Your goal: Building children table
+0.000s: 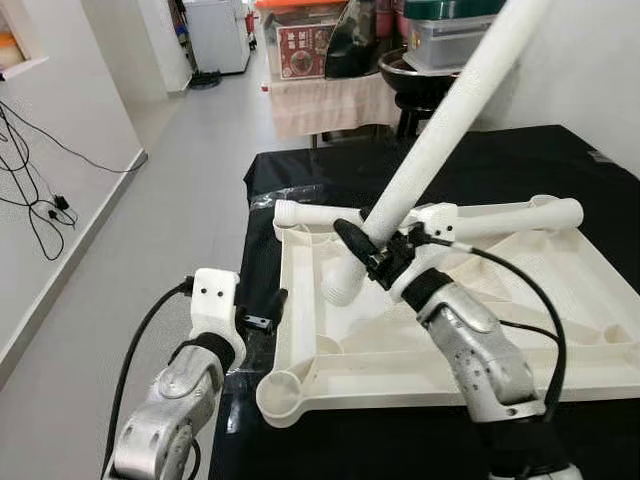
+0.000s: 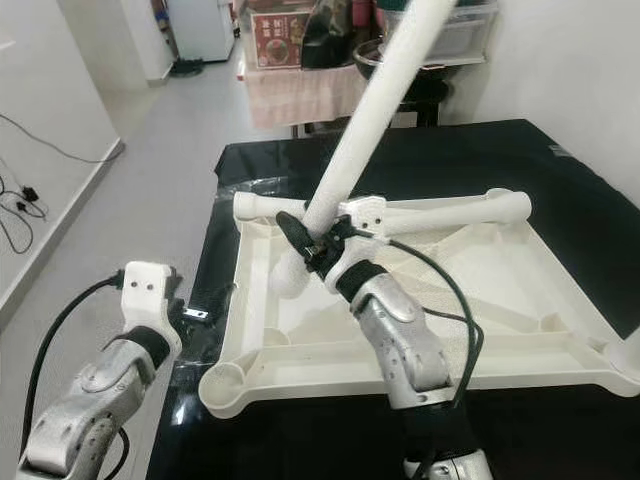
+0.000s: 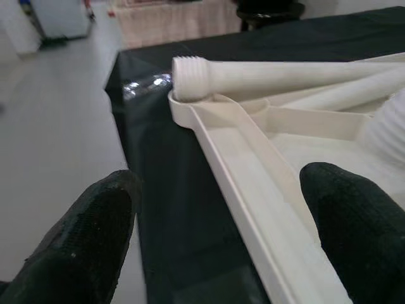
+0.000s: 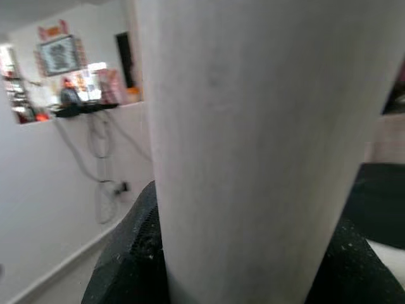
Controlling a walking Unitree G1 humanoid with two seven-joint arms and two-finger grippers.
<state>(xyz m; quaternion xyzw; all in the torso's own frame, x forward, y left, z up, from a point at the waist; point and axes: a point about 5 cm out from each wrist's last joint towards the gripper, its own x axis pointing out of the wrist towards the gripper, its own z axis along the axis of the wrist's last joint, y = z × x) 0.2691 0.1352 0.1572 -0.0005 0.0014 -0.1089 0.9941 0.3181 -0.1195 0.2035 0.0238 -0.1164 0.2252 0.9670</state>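
We find the right gripper (image 1: 372, 252) clamped on the table leg (image 1: 440, 135), whose lower end sits just below it over the tabletop (image 1: 480, 350). The left gripper (image 3: 221, 215) stands apart, in the air beside the rim. We advise uprighting the leg before twisting.

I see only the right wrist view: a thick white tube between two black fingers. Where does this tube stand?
Observer: The right tool is shut on the white leg, which leans tilted, its lower end in the air above the upturned tabletop near the far left corner.
Operator: Is another leg there?
Observer: Yes, a second leg lies flat along the tabletop's far edge, its threaded end at the far left corner.
Operator: And the left arm?
Observer: The left tool is open, its fingers in the air beside the tabletop's left rim, over the black cloth.
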